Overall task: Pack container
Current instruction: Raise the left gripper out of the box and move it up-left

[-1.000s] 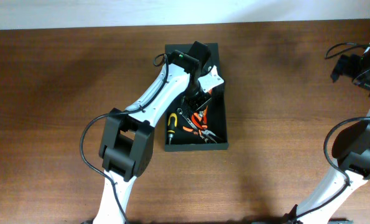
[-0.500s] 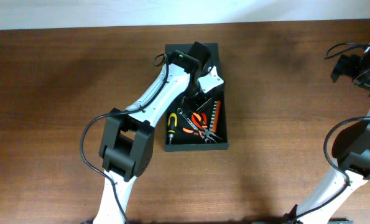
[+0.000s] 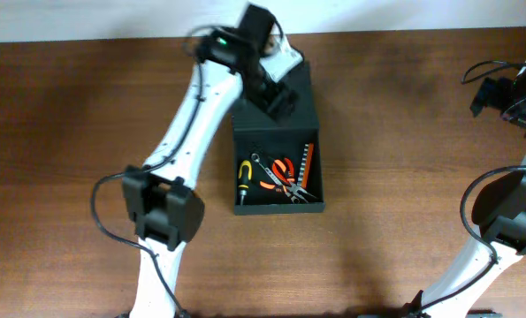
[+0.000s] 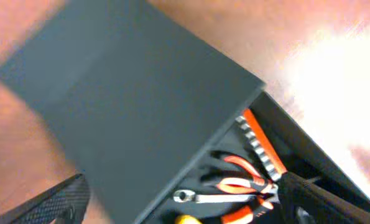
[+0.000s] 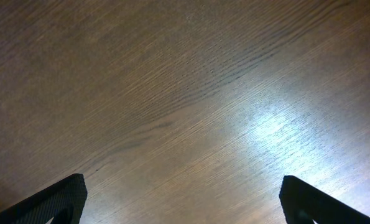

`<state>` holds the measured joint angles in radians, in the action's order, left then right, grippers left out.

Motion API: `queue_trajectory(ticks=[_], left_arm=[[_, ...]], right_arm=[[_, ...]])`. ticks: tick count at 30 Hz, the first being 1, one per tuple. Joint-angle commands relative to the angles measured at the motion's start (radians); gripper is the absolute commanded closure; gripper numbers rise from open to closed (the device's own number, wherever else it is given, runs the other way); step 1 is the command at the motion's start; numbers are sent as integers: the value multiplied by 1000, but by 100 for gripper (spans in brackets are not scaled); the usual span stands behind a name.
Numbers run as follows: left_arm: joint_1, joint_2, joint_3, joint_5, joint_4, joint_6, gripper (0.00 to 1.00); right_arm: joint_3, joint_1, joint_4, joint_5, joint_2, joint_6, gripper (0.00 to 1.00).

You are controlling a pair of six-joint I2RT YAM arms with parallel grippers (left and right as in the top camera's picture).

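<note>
Scene: two robot arms at a brown wooden table [image 3: 77,124], seen from above and from each wrist.
Container [image 3: 308,205]: a dark matte box near the middle of the table, its open lid close to the table's far edge.
Lid [image 4: 129,93]: a flat dark panel of the same colour lies folded back beyond the far side of the box. The box is uncovered.
Contents: in the box, a yellow-handled screwdriver [image 3: 243,174], a silver wrench [image 3: 263,164], orange-handled pliers [image 3: 285,175] and an orange toothed strip [image 3: 306,162] along the right wall.
Left gripper [image 3: 277,97]: reaches over the box's open lid. In the wrist view its fingers [image 4: 54,202] are spread wide at the bottom corners with nothing between them.
Right gripper [image 5: 183,182]: at the table's far right, well apart from the box. Its jaws are spread wide over bare wood and grip nothing.
Focus: the left wrist view is blurred, so fine detail of the tools cannot be told.
</note>
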<state>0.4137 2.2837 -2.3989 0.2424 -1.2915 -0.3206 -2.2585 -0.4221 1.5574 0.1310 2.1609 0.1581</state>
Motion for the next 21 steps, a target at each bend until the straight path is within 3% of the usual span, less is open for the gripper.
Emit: queue_trajectory(ticks=[1,5,11,17,21], left_arm=[[-66,6,-121,-80,-50,83,1],[-146,6,-175,-144,-77,209,1],[-296,6,-177,-153,-166,547,1],[-379,6,-177,-153,-245,567,1],[-384,7,-177,-153,-246,567,1]], right_arm=[[1,-4,-3,5,-8,8,1],[1,-4,-3,5,-8,8,1],[1,-4,-3,4,-8,8,1],[1,-4,-3,4,-8,8,1],[1,-4,-115,-143,-8,16,1]])
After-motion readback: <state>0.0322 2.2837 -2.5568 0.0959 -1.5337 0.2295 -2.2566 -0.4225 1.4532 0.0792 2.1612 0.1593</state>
